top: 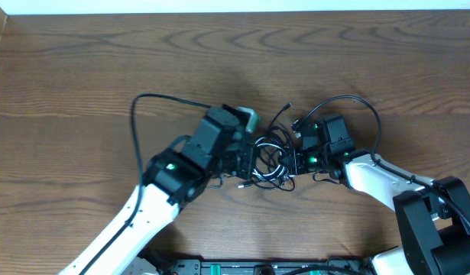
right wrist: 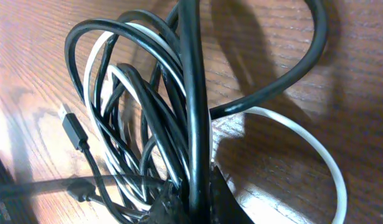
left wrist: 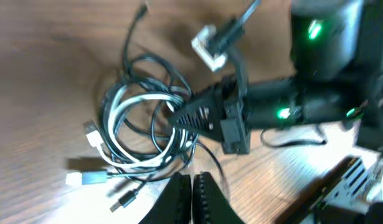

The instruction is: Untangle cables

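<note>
The cables (top: pixel 269 156) lie as one knotted bundle of black loops and a white cord at the table's middle, between my two grippers. In the left wrist view the bundle (left wrist: pixel 141 124) shows the white cable (left wrist: pixel 126 106) coiled inside black ones, with a white plug (left wrist: pixel 82 179) and a black plug (left wrist: pixel 124 201) lying loose. My left gripper (left wrist: pixel 192 180) (top: pixel 246 160) is shut high above the bundle, with nothing seen between its fingers. My right gripper (right wrist: pixel 197 193) (top: pixel 293 160) (left wrist: pixel 172 118) is shut on a black cable (right wrist: pixel 194 93) that runs up from its fingers. The white cable (right wrist: pixel 316 149) curves off right.
The wooden table (top: pixel 82 76) extends all round the bundle. Thick black arm wires loop up behind each wrist (top: pixel 135 130) (top: pixel 364 103). The table's far edge (top: pixel 235 12) runs along the top. A black plug (right wrist: pixel 71 129) sticks out left of the bundle.
</note>
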Motion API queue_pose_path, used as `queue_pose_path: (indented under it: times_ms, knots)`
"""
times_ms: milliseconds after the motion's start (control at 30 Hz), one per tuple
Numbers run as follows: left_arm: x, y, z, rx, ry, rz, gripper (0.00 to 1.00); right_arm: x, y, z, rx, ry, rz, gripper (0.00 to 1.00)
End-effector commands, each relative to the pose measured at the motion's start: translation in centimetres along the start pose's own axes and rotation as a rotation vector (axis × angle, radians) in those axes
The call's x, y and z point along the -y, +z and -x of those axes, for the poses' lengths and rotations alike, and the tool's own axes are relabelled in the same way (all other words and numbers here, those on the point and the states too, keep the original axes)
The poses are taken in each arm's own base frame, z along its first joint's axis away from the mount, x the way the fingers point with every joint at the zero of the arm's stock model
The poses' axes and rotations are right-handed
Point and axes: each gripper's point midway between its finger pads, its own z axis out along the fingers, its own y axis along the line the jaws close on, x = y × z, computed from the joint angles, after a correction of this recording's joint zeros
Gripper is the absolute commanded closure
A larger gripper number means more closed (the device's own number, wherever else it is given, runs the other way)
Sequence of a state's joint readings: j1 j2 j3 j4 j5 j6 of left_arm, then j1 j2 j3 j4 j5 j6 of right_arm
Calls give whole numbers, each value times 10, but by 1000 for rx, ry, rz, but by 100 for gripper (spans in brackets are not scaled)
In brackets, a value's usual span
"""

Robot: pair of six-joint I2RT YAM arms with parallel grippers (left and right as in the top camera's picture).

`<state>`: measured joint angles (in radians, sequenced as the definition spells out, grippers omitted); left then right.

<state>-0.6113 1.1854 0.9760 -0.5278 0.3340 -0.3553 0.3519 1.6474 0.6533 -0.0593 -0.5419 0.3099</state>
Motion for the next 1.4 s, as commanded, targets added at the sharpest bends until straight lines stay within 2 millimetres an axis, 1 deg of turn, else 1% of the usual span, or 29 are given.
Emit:
queue_pose_path:
  times_ms: [0,67,133,200,267,333,400,500,567,600,633,667,767,833,900,933,1033,1067,1100,1167,1267,1333,1367]
  knots:
    - [8,-40,31,148,-6,-26,93,13,0,2,12,3,-63,99]
    - [11,-59,40,213,0,-37,93,14,0,2,12,3,-64,99]
    - [16,-83,49,289,12,-55,92,14,0,2,13,3,-65,99]
    - [23,-101,53,350,29,-73,93,14,0,2,13,3,-65,99]
    - [28,-117,52,390,43,-90,92,14,0,2,13,8,-65,99]
    - [28,-125,48,399,44,-87,92,13,0,2,13,18,-63,99]
    - [24,-123,39,366,32,-73,93,10,0,3,15,13,-45,99]
    - [13,-108,23,271,0,-32,92,-1,-2,6,20,6,18,99]
    - [3,-93,11,185,-29,3,92,-2,-6,9,29,4,34,99]
    - [-3,-84,5,139,-45,22,91,-1,-7,10,35,3,35,99]
    - [-7,-76,1,102,-57,38,86,0,-9,11,37,7,35,99]
    - [-12,-67,-3,62,-70,54,84,2,-10,12,40,13,33,99]
    - [-21,-41,-16,-56,-102,73,83,-1,-15,14,44,28,76,99]
    - [-22,-22,-24,-134,-80,64,83,-12,-20,23,67,47,164,99]
    - [-27,-6,-31,-187,-74,75,83,-30,-32,37,99,77,299,99]
    - [-28,0,-32,-205,-76,80,77,-38,-39,46,123,80,362,99]
    - [-33,19,-32,-228,-79,86,61,-54,-59,73,206,68,480,99]
    - [-34,24,-30,-223,-78,88,56,-58,-63,78,222,54,501,99]
    - [-36,29,-27,-215,-75,89,54,-62,-66,80,231,32,518,99]
    - [-42,40,-16,-180,-63,112,48,-67,-68,79,228,9,542,99]
    - [-46,52,-9,-159,-56,118,48,-72,-68,74,218,-51,562,99]
    - [-48,61,-11,-174,-59,118,48,-74,-68,73,216,-70,570,99]
    - [-49,66,-16,-194,-62,117,48,-74,-68,72,219,-79,569,99]
